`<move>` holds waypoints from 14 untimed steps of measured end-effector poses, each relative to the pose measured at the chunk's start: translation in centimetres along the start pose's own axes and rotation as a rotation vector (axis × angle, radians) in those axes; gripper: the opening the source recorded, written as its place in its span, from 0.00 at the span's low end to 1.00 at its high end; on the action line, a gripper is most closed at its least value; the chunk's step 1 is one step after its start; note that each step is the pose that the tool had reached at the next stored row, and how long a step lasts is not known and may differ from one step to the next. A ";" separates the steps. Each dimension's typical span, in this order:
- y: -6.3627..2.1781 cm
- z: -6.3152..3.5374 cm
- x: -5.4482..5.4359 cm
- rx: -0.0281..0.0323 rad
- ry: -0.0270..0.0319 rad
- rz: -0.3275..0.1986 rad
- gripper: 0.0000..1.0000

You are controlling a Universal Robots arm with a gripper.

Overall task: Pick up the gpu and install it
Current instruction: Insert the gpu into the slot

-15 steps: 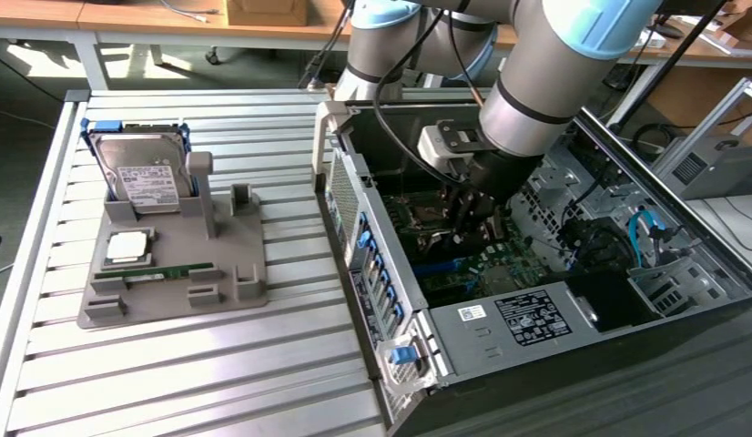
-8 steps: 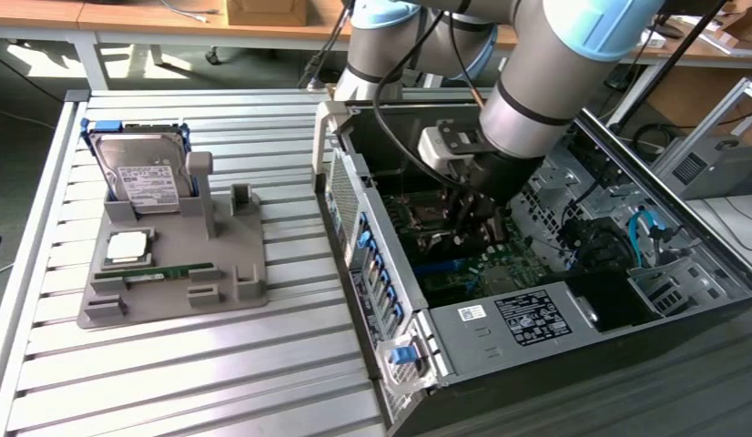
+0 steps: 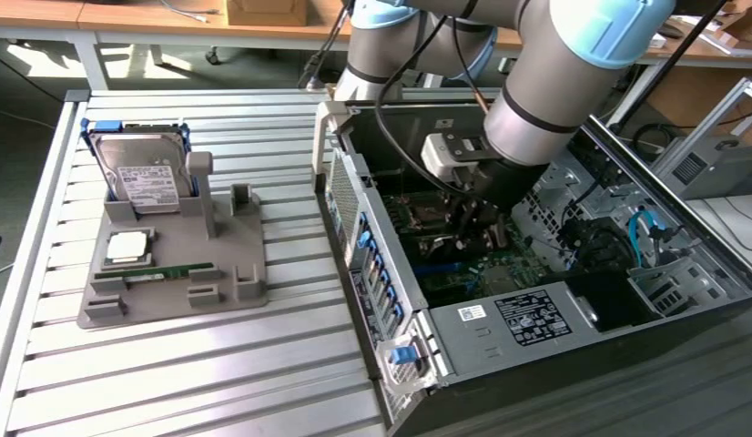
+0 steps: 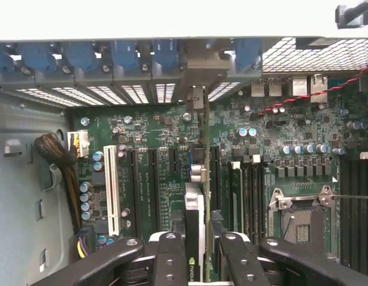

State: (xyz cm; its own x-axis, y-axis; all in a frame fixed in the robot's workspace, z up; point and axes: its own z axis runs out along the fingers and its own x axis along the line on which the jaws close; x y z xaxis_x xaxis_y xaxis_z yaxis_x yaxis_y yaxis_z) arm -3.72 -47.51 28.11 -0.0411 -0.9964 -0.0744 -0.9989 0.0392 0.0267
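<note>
The gripper (image 4: 199, 253) is down inside the open computer case (image 3: 498, 319), its two black fingers (image 4: 170, 259) closed on the gpu (image 4: 195, 229), which they hold on edge between them; the card's thin green board and dark cooler with a small logo show just above the fingertips. So the pick-up is done: the card is off the grey parts tray (image 3: 169, 282) out on the slatted table (image 3: 206, 373) and now hangs over the motherboard (image 4: 154, 137), among the expansion slots and near the dark slot (image 4: 209, 179) at about three o'clock from the white slot (image 4: 111, 190). Seen from the wrist, the card's metal bracket end (image 4: 196, 98) reaches toward the case's rear wall with the blue slot clips (image 4: 121, 56). I judge the install to be under way but unfinished, since the card looks to stand above the board rather than sunk into a slot, though that is hard to confirm. On the tray, the hard drive (image 3: 146, 177) stands upright at twelve o'clock and the memory stick (image 3: 157, 271) lies at six o'clock from it, both untouched. In the exterior view the gripper shows but the card is largely hidden, and the card's bottom edge and the slot beneath it are hidden behind the fingers in the wrist view.
</note>
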 end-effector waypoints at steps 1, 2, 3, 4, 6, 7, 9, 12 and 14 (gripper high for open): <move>0.00 -0.01 0.1 0.0000 0.0000 0.000 0.27; 0.00 -0.02 0.2 0.0000 0.0001 0.000 0.27; 0.00 -0.02 0.2 0.0000 0.0001 0.000 0.27; -0.01 -0.02 0.2 0.0000 0.0004 0.000 0.27; -0.09 -0.02 0.2 0.0000 0.0009 0.000 0.27; -0.15 -0.01 0.2 0.0001 0.0011 0.000 0.27; -0.36 0.02 0.2 0.0001 0.0018 0.000 0.27; -0.66 0.04 0.2 -0.0001 0.0047 0.000 0.27; -0.67 0.07 0.2 0.0002 0.0071 0.000 0.27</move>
State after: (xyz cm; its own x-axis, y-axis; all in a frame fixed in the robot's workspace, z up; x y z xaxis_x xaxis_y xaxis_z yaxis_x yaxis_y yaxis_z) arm -3.06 -47.73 28.00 -0.0412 -0.9969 -0.0674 -0.9989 0.0395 0.0265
